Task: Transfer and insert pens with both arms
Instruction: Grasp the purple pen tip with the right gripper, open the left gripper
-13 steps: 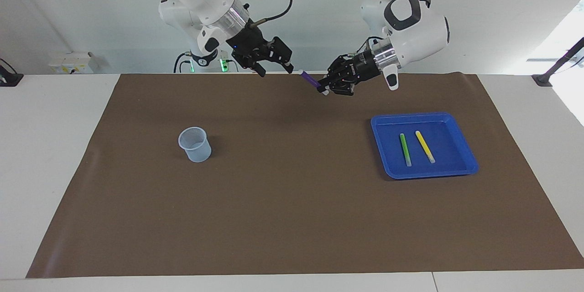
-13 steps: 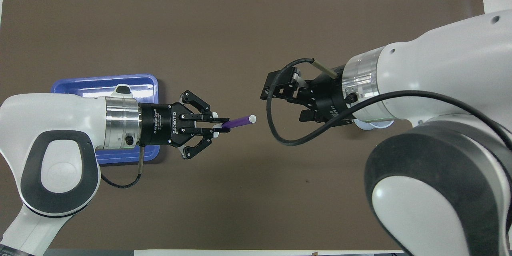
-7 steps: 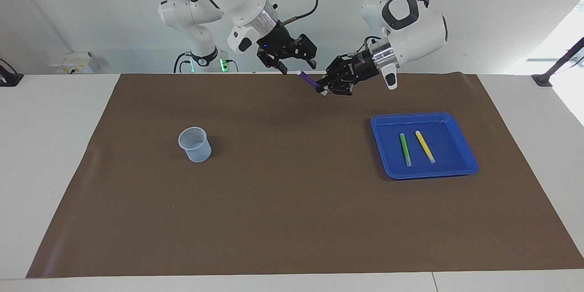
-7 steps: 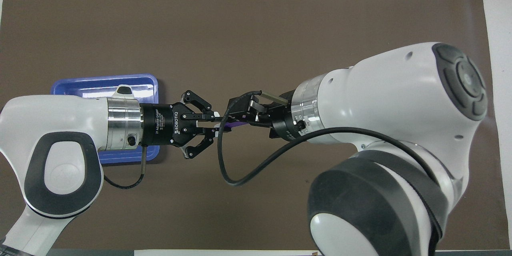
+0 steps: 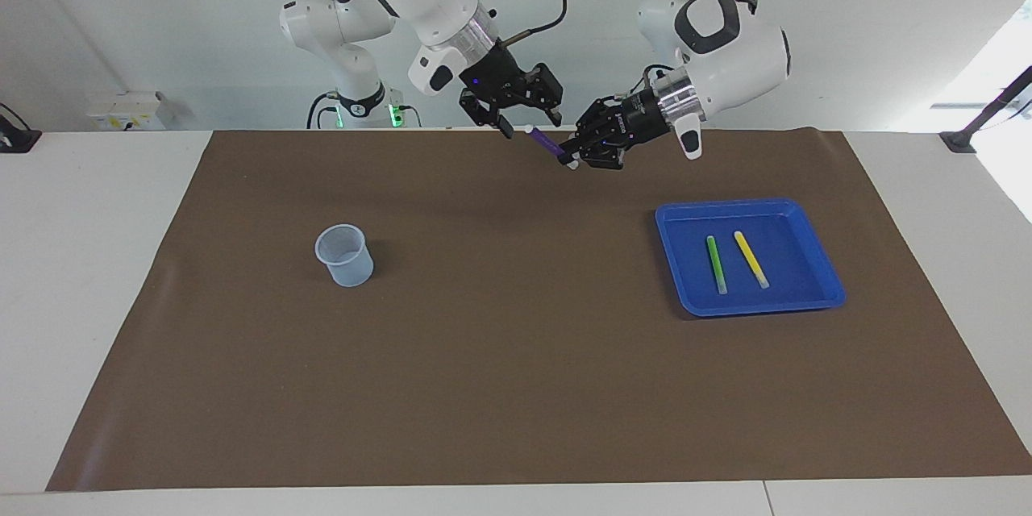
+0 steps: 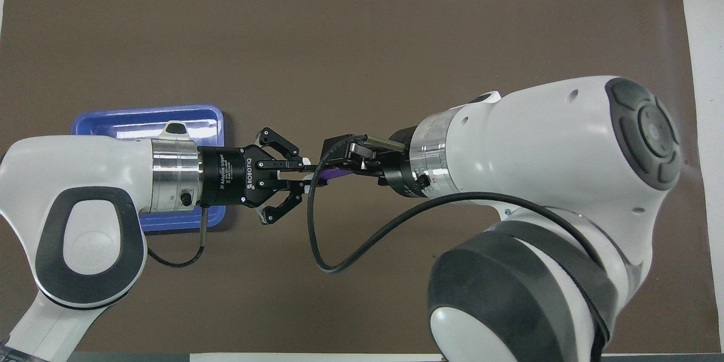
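Note:
My left gripper [image 5: 569, 157] [image 6: 308, 174] is shut on the purple pen [image 5: 549, 146] [image 6: 335, 173] and holds it in the air over the middle of the mat. The pen's pale end points toward the right arm. My right gripper [image 5: 532, 126] [image 6: 334, 163] is open, with one finger on each side of that free end. Whether the fingers touch the pen I cannot tell. The green pen [image 5: 715, 262] and the yellow pen [image 5: 751, 259] lie side by side in the blue tray [image 5: 822, 290] [image 6: 141, 119].
A pale blue cup [image 5: 345, 255] stands upright on the brown mat [image 5: 516, 355] toward the right arm's end; the right arm hides it in the overhead view. The right arm's own base, with green lights, stands past the table at the robots' end.
The right gripper has swung in from the cup's end until its fingers straddle the pen's pale tip. The left gripper and its pen have barely moved.

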You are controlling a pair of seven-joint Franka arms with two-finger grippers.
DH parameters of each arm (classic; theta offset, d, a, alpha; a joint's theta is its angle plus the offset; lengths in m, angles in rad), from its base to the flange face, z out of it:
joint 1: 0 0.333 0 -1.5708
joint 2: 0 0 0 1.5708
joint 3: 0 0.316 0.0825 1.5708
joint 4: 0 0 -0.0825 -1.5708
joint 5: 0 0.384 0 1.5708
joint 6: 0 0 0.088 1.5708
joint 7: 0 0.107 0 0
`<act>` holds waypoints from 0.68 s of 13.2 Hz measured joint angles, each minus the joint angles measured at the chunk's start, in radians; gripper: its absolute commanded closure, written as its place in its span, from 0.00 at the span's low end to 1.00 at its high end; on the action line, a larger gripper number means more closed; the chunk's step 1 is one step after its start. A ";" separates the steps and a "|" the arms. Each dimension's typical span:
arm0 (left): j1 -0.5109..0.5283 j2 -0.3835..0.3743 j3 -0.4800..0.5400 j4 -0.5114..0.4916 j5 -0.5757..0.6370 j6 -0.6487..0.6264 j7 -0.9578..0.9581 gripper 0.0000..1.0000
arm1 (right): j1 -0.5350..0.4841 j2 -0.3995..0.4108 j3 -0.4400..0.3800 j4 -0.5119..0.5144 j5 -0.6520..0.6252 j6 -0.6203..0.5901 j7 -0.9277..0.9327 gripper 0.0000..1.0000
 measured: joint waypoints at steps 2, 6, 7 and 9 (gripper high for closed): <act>0.000 0.000 0.000 0.000 0.000 0.005 0.000 1.00 | -0.006 0.000 0.000 -0.002 -0.001 0.011 -0.009 0.23; 0.000 0.000 0.000 0.000 -0.005 0.013 0.000 1.00 | -0.005 0.000 0.003 -0.007 -0.003 0.012 -0.010 1.00; 0.000 0.000 0.000 0.000 -0.007 0.014 0.000 1.00 | -0.004 0.000 0.005 -0.007 -0.003 0.012 -0.010 1.00; -0.003 0.000 -0.002 -0.004 -0.009 0.016 -0.002 1.00 | 0.000 -0.001 0.009 -0.005 0.001 0.024 -0.010 1.00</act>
